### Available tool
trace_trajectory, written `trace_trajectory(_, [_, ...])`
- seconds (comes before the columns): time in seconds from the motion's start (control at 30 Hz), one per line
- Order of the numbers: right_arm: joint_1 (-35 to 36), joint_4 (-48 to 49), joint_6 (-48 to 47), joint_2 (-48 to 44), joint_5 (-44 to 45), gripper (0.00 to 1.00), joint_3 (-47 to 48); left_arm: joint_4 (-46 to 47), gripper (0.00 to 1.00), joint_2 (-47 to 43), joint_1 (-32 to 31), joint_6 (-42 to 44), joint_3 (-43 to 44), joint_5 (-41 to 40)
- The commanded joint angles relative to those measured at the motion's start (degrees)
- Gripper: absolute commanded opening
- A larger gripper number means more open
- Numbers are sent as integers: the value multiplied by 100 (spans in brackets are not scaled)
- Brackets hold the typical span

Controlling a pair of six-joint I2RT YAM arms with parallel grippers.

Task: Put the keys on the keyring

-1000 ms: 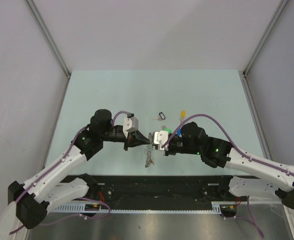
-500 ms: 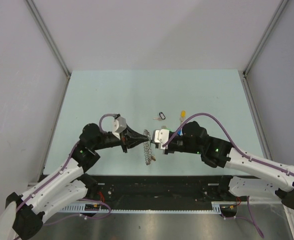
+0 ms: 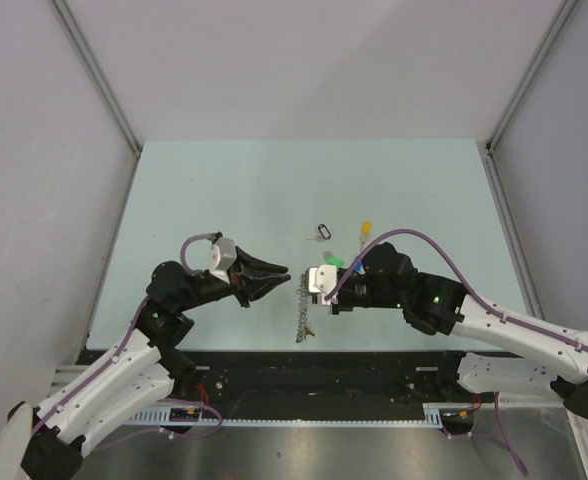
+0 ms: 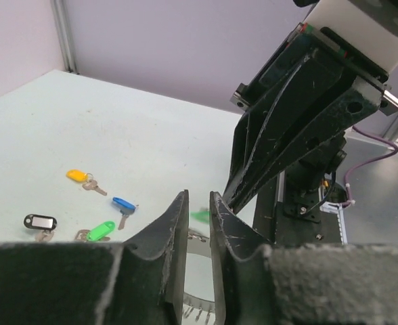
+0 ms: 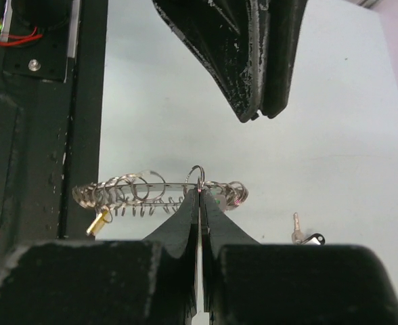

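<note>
- The keyring [image 3: 301, 312] is over the near middle of the table [image 3: 224, 180]. The right jaws pinch its rim and are clenched tight on the wire.
- From above, the keyring shows edge-on as a thin coiled strip. Its long axis runs from the right jaws toward the table's near edge. I cannot tell whether its low end touches the table.
- The left jaws face the right jaws from the left. Their tips are near the pinched part of the rim but apart from it. They are almost closed, with only a thin slit between them, and they grasp nothing.
- The keyring therefore lies just ahead of the left jaws and a little below them. The left arm looks like the free one to fetch a key.
- The keys [image 4: 124, 202] lie loose on the table beyond the right wrist. Blue and green are closest to that wrist, and black and yellow lie farther back. None touches the keyring.
- Only the right wrist view shows the keyring broadside. It spreads wide from left to right, with the pinch at its upper middle. A small gold piece [image 5: 99, 220] hangs at its left end and may be a threaded key, but it is too small to tell.
- The left wrist view shows all four loose keys together, including the blue one. The keyring there shows in part through the gap between the jaws.
</note>
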Motion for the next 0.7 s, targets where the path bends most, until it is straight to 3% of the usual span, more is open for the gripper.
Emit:
trace_trajectory(0.0, [15,-153,-229,112,-156,0,531,-574,26,-67,19,325,181,-35])
trace_trajectory(0.13, [-56,-311,-299,174,-305,0,637,-1258,38,64,19,913,488,404])
trace_trajectory(0.3, [-100,-408,-326,183,-402,0,672,-2719,50,609,28,2442,1262,1212])
trace_trajectory(0.47, [-100,-487,-326,174,-507,0,681,-3634,50,1250,19,3313,1824,1740])
trace_trajectory(0.67, [-91,-479,-317,200,-516,0,689,-4082,42,1935,11,3674,2255,2119])
